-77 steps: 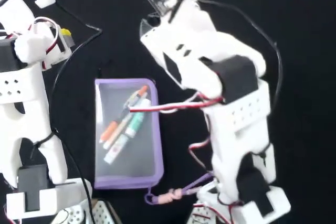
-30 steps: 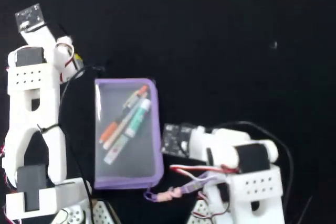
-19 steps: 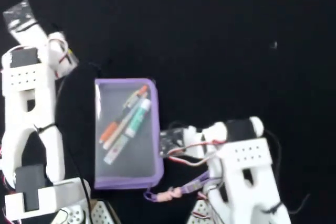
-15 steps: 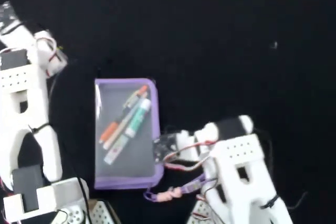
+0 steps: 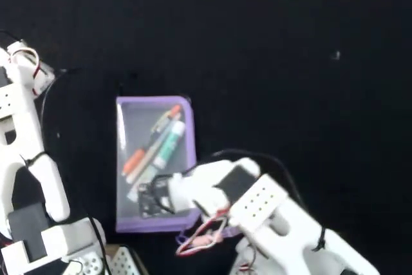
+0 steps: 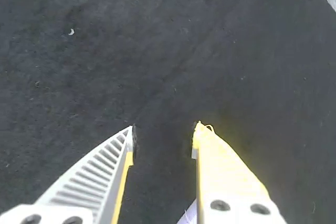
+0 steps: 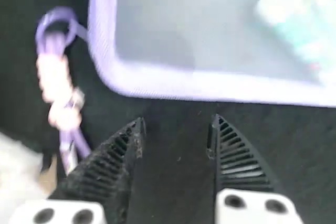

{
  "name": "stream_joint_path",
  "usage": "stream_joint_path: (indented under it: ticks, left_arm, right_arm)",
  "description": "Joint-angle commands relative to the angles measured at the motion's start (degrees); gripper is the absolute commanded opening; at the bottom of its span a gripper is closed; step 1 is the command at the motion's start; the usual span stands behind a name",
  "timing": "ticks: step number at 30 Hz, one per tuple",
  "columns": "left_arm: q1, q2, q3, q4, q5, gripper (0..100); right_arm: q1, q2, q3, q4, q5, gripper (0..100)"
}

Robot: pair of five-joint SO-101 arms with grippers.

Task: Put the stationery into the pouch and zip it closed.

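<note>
On the black bench [image 5: 290, 94], left of centre: purple-edged pouch [image 5: 151, 100], lying flat, clear panel up. Long axis runs from the arms' side toward the far edge. Whether the zip is closed cannot be told.

Inside, seen through the panel: orange pen [image 5: 152, 138] and teal marker [image 5: 168, 145], side by side, lying roughly along the pouch but slanted, upper ends leaning toward the far right corner. A third, whitish piece lies beside them nearer the arms; details unclear.

Pull cord [image 5: 198, 240], purple with pink, trails off the pouch's near right corner onto the cloth. In the right wrist view the cord [image 7: 58, 90] sits just beside the pouch edge [image 7: 210, 92].

Right tool [image 5: 152, 199] hangs over the pouch's near end, the right arm [image 5: 270, 217] slanting over that corner and covering part of it. Right wrist view: right tool [image 7: 176, 129] moderately spread, nothing between the tips, black cloth under them, purple edge just ahead.

Left arm [image 5: 26, 159] stands at the bench's left side, apart from the pouch. Left tool [image 6: 163, 135] parted, gripping nothing, bare cloth below.
</note>
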Motion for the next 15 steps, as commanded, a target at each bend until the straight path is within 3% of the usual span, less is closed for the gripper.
stream_joint_path:
  ticks: [1, 7, 15]
  left_arm:
    - [-1.54, -0.53, -0.84, -1.05, 0.53, 19]
    - [-2.77, -0.53, -0.84, -1.14, 0.53, 19]
    - [-8.48, -0.53, -0.40, -4.57, 4.31, 19]
  right_arm:
    - [-3.25, 0.04, -3.82, -5.45, -5.36, 19.4]
    - [-9.41, 0.40, -4.09, -12.22, -14.51, 19.4]
    - [-20.84, 0.40, -4.18, -12.31, -22.51, 19.6]
